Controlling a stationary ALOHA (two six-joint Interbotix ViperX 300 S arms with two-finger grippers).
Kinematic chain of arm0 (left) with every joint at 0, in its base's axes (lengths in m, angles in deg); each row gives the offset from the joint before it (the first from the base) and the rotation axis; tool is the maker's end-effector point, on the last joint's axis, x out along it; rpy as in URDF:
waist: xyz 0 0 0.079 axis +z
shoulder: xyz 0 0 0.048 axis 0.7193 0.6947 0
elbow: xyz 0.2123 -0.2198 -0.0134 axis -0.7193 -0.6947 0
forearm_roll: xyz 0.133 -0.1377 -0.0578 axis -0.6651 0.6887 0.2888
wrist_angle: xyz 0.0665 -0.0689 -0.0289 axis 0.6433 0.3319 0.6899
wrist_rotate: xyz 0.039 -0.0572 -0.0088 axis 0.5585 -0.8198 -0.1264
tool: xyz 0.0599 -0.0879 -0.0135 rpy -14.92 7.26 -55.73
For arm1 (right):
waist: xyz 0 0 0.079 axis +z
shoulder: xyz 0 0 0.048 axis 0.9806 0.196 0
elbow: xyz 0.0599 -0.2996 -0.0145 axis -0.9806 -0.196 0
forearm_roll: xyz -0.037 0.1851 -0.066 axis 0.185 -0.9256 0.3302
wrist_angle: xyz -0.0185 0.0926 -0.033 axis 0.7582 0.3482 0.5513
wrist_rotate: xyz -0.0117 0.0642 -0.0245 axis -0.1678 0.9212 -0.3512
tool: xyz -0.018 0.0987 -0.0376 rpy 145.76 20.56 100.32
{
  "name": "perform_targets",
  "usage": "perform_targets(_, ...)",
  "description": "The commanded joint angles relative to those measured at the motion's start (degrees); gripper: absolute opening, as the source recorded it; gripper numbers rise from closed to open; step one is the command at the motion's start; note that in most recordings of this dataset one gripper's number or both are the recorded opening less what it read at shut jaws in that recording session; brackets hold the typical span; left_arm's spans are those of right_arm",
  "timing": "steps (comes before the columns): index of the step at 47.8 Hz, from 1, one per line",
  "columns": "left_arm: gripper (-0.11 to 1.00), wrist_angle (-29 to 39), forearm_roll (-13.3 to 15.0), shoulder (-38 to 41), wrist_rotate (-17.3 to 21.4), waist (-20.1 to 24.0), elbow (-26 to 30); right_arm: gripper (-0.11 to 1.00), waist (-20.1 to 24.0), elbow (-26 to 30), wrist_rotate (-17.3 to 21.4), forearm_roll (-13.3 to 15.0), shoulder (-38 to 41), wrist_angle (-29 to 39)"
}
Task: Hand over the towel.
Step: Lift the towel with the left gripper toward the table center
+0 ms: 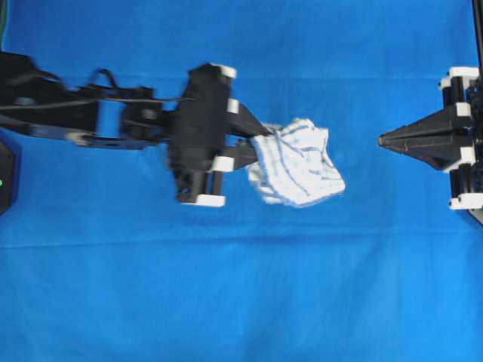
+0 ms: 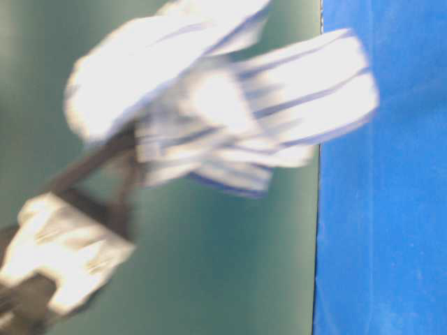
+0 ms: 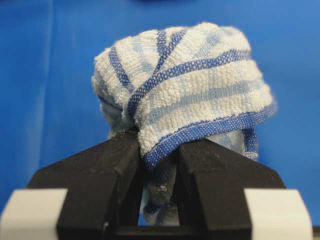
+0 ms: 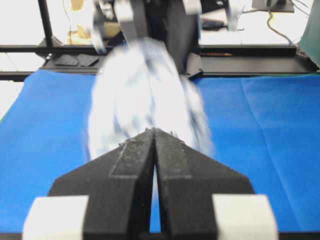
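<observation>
Towel (image 1: 298,172) hangs bunched over the blue tabletop's (image 1: 241,302) middle, pinched in the left end effector (image 1: 256,143); soft, light, floppy, best taken at its free drooping fold; right end effector (image 1: 383,139) closed, empty, well apart.

Under me the surface (image 1: 241,302) is covered edge to edge by a plain blue cover (image 1: 151,45), the same flat colour in every view. From overhead I see a faint crease running straight across it, left to right, a little below the middle, and some soft wrinkles near the top. From my right wrist view the cover (image 4: 270,140) shows another shallow fold line running away from me, and its far edge ends at a dark frame. In the table-level view the cover (image 2: 384,244) fills the right side as a blue band with a straight edge against a green backdrop.
</observation>
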Motion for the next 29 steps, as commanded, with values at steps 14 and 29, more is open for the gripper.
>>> perform_targets(14,0.12,-3.3,0.1,-8.7,-1.3,-1.2,-4.8,0.0,-0.1,1.5,0.0,0.0,0.4,0.0)
perform_targets(29,0.12,-3.3,0.1,-8.8,-1.1,-1.2,-5.0,0.0,-0.1,2.6,1.8,-0.2,2.2,-0.4)
